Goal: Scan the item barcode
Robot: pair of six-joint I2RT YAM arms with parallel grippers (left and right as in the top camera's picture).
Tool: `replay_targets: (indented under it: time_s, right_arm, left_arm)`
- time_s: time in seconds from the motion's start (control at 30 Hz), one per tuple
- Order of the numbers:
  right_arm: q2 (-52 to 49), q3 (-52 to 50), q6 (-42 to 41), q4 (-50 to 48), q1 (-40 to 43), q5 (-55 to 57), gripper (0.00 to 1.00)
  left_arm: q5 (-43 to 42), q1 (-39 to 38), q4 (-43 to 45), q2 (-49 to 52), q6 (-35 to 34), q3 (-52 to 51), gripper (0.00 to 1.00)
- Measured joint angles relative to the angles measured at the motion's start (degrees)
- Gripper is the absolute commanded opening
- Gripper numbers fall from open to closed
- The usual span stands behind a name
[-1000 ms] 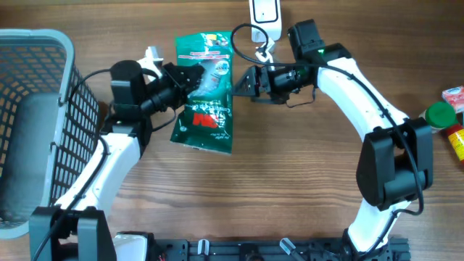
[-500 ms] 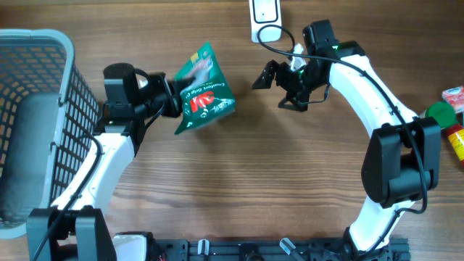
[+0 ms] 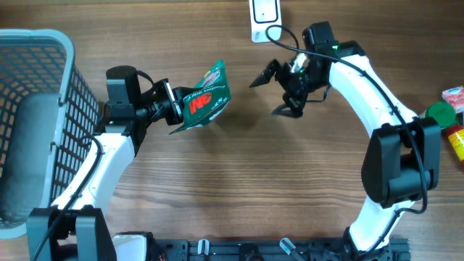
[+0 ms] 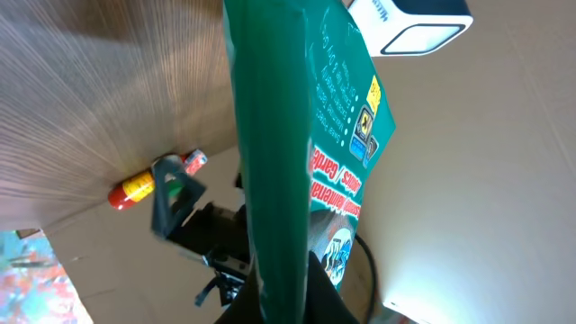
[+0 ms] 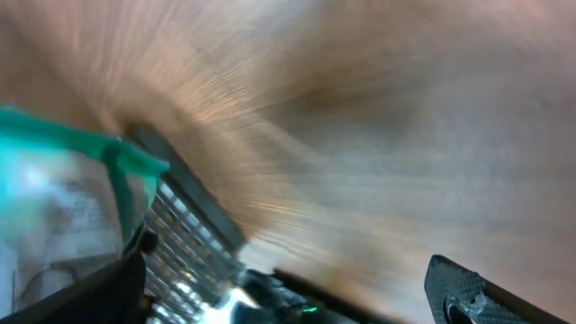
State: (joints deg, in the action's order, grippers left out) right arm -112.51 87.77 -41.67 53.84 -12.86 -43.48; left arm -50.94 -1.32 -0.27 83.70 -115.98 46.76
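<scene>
While gripping the green packet (image 3: 204, 103) by one edge with the left gripper (image 3: 168, 109), clenched tight on it, holds it clear of the desk (image 3: 239, 196), tipped up almost on edge, left of the middle. Could lose it from here: only a thin pinch on a floppy bag, so liable to sag, twist or slide out under any quick swing toward the far edge. Cannot place the barcode on either face; risks offering the wrong side, or too steep an angle, and getting no read. Farther out, leaves the right gripper (image 3: 270, 95) released, jaws wide and holding nothing, near the packet but apart from it, just beside a dark cable (image 3: 279, 30) looping near the far edge. Could snag that cable, or knock the packet, if brought inward carelessly. Farthest, at the middle of the far edge: white scanner (image 3: 264, 14), easily nudged askew by a tug on the cable.
</scene>
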Motion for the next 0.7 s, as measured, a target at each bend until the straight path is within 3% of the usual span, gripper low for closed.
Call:
replay_targets:
  time_s: [0.2,0.27,0.4,0.5,0.7]
  right_arm:
    - [0.0,0.0,39.17,1.42,0.0,-0.37,1.0]
    - [0.0,0.0,46.84,1.38,0.0,-0.39,1.0]
    - [0.02,0.0,59.71,2.27,0.0,-0.63,1.0]
    - [0.15,0.0,67.14,2.49,0.0,-0.63,1.0]
    - [4.92,0.13,69.18,1.88,0.0,-1.27,1.0]
  left_arm:
    - [-0.22,0.0,0.0,0.0,0.0,0.0,0.04]
    - [-0.22,0.0,0.0,0.0,-0.02,0.0,0.04]
    - [1.29,0.0,0.02,0.0,0.02,0.0,0.04]
    - [8.94,0.0,-0.24,0.0,2.64,0.02,0.04]
    - [18.58,0.0,-0.9,0.0,13.09,0.02,0.04]
